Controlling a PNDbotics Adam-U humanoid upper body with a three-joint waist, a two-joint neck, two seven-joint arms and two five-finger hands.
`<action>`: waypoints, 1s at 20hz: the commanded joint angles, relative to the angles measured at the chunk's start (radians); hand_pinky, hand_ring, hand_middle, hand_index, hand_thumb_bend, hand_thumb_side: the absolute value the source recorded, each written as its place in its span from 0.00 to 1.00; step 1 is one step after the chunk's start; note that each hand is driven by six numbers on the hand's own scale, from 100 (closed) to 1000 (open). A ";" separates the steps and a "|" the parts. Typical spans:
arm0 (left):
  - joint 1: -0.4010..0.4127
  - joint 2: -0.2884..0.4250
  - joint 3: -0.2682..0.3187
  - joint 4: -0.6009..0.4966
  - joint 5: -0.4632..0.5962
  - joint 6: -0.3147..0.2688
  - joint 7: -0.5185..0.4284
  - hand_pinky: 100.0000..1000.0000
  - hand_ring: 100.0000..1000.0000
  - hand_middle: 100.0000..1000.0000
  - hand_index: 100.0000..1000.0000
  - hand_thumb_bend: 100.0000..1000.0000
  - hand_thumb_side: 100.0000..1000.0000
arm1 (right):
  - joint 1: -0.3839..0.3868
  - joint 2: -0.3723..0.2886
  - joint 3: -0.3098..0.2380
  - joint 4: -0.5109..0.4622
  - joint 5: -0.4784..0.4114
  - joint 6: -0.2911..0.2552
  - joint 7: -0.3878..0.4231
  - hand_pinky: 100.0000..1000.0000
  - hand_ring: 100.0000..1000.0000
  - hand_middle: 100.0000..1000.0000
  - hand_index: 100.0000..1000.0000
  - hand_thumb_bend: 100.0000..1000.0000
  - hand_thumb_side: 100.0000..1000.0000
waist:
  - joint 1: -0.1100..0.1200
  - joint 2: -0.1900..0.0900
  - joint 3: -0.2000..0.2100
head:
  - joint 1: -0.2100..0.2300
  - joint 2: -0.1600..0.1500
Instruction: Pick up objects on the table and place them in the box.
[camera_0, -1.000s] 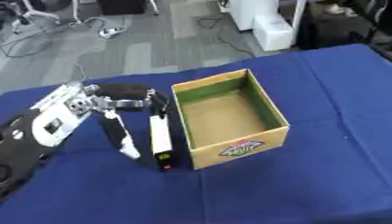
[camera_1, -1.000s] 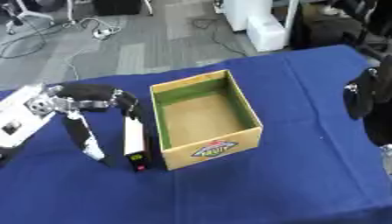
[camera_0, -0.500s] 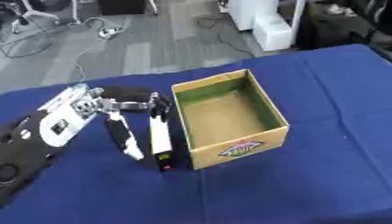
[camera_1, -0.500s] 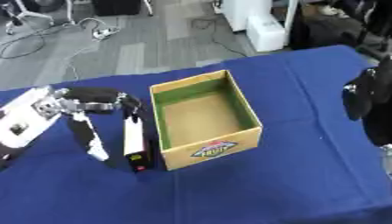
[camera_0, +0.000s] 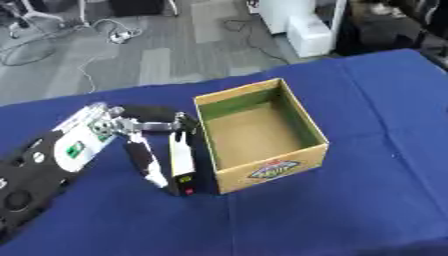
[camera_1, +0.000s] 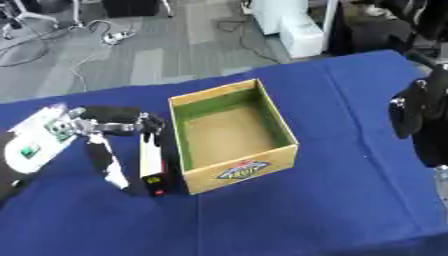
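Note:
An open cardboard box (camera_0: 262, 135) with a green inner lining stands in the middle of the blue table, with nothing visible inside. A long flat white object with a black end (camera_0: 182, 165) lies on the cloth just left of the box's left wall, with a small gap between. My left hand (camera_0: 144, 137) reaches in from the lower left; one finger lies along the object's left side and the others curl over its far end, so the hand is round it. My right hand shows at the right edge; its dark fingers are curled.
The blue cloth table (camera_0: 350, 200) stretches to the front and right of the box. Beyond its far edge lies grey floor with cables (camera_0: 105, 35) and a white unit (camera_0: 306, 30).
The left hand has hardly moved; its fingers stay around the white object beside the box. The camera has shifted slightly.

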 joint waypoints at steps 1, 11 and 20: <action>-0.013 0.008 0.005 0.006 -0.008 -0.357 -0.357 0.49 0.62 0.72 0.81 0.64 0.40 | -0.018 -0.023 -0.004 -0.013 -0.001 -0.025 0.032 0.10 0.26 0.32 0.41 0.00 1.00 | -0.006 -0.005 -0.001 | -0.008 -0.011; -0.015 -0.007 0.012 0.051 -0.035 -0.357 -0.357 0.54 0.65 0.73 0.82 0.68 0.42 | -0.021 -0.022 -0.001 -0.013 -0.004 -0.021 0.036 0.10 0.26 0.32 0.42 0.00 1.00 | -0.006 -0.004 -0.003 | -0.004 -0.015; -0.038 -0.014 -0.002 0.023 -0.074 -0.357 -0.357 0.72 0.76 0.83 0.86 0.63 0.29 | -0.022 -0.023 -0.001 -0.013 -0.005 -0.022 0.038 0.10 0.26 0.32 0.42 0.00 1.00 | -0.005 -0.004 -0.004 | -0.004 -0.015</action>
